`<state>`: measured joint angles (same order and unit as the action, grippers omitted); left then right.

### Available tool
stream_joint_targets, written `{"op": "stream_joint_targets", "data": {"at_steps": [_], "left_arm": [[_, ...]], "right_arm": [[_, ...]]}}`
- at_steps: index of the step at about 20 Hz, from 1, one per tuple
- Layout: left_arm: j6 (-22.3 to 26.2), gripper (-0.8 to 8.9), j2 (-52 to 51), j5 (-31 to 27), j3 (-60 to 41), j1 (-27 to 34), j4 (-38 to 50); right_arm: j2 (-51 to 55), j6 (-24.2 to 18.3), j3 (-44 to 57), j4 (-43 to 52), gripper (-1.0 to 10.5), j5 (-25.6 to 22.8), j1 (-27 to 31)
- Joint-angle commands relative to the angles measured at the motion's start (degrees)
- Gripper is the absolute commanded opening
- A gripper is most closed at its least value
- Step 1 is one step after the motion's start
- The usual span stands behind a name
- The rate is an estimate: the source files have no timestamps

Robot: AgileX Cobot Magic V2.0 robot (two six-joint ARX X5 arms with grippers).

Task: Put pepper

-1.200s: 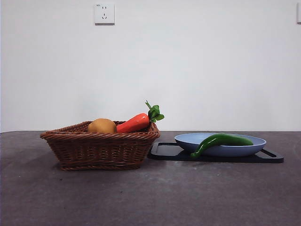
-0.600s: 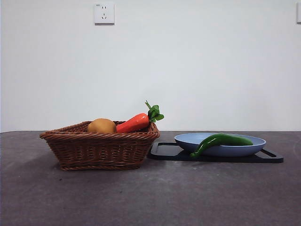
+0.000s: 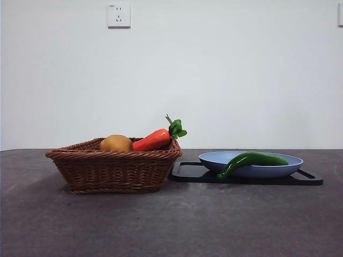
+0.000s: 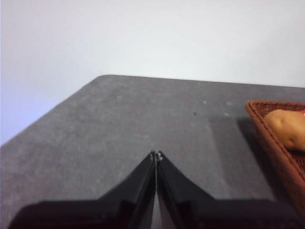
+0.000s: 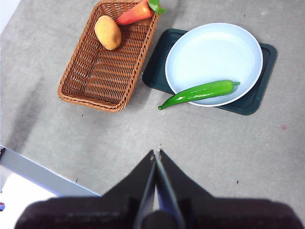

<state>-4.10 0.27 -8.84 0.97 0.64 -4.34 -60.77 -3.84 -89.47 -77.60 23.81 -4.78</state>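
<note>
Right wrist view: pepper (image 5: 200,93) lies across the near rim of the blue plate (image 5: 214,47), stem end on the plate, pointed tip hanging over the black tray (image 5: 155,71) edge twd the table (image 5: 214,143). Plate sits on tray, just beside the wicker basket (image 5: 95,71). Basket holds a potato (image 5: 107,32) & a carrot (image 5: 134,13), carrot's leafy top poking over the rim. Right gripper (image 5: 156,152) high above the table, jaws pressed together, well apart from pepper. Left gripper (image 4: 156,154) also closed tight, over bare table near basket's side, holding nothing.
</note>
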Motion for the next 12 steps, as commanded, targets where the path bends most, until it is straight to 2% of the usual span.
{"op": "stream_joint_targets", "data": {"at_steps": [1,5,12], "left_arm": [[-0.7,0.08,-0.2,-0.1,-0.6,0.2,-0.1],[-0.8,0.08,0.0,0.3,-0.6,0.2,-2.8],[-0.8,0.08,0.2,0.2,-0.6,0.2,-2.8]], "right_arm": [[-0.5,0.3,-1.0,-0.9,0.1,-0.1,-0.1],[-0.5,0.3,-1.0,-0.9,0.1,-0.1,-0.1],[-0.5,0.3,-1.0,-0.9,0.1,-0.1,-0.1]]}}
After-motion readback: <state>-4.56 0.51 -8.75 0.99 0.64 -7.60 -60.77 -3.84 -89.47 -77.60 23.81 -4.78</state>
